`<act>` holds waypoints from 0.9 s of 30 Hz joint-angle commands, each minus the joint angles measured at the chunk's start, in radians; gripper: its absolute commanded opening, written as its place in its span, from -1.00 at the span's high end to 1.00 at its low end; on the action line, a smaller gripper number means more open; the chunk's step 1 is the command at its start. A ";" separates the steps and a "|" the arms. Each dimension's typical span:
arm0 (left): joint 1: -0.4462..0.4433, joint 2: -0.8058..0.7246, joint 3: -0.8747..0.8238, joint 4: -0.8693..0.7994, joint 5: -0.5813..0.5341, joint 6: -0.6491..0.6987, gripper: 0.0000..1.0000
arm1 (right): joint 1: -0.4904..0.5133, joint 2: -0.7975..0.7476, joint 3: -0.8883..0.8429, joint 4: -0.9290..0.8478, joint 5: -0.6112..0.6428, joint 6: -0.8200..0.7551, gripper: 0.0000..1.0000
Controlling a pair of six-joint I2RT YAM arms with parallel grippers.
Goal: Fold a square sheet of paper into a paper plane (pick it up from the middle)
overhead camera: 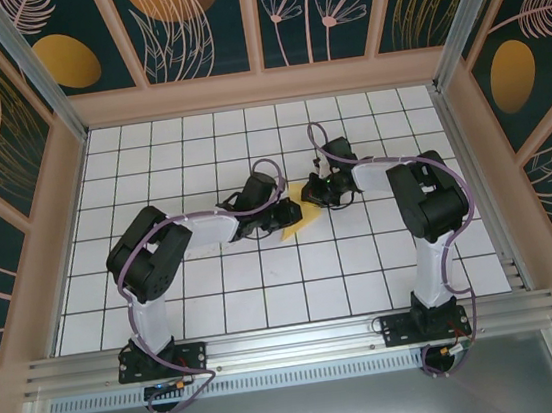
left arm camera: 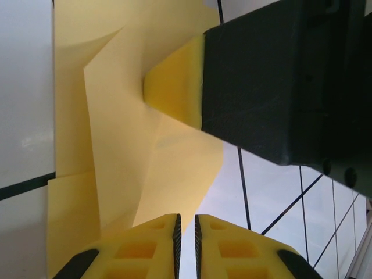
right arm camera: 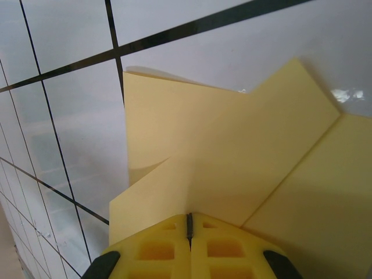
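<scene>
**Right gripper pinches folded paper at table centre**

Right gripper (right arm camera: 189, 229): yellow pads pressed together, clamped on the edge of the square sheet of paper (right arm camera: 232, 168), already creased into flaps. Left gripper (left arm camera: 186, 238): pads a narrow slit apart at the sheet's edge, hold unclear. Sheet lies mid-table (overhead camera: 218, 304), between both grippers.

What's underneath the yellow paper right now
The white grid table lies under the partly folded yellow paper. The right gripper, shut, presses on top. Whatever lies beneath the folded flaps is covered.
</scene>
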 commanded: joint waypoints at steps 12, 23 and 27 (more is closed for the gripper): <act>0.009 0.036 0.037 -0.061 -0.013 0.039 0.68 | 0.005 0.084 -0.028 -0.104 0.159 0.003 0.93; 0.010 0.052 0.030 -0.099 -0.041 0.032 0.70 | 0.004 0.092 -0.024 -0.108 0.156 0.003 0.93; 0.009 0.056 0.027 -0.105 -0.042 0.031 0.71 | 0.005 0.095 -0.025 -0.108 0.156 0.002 0.93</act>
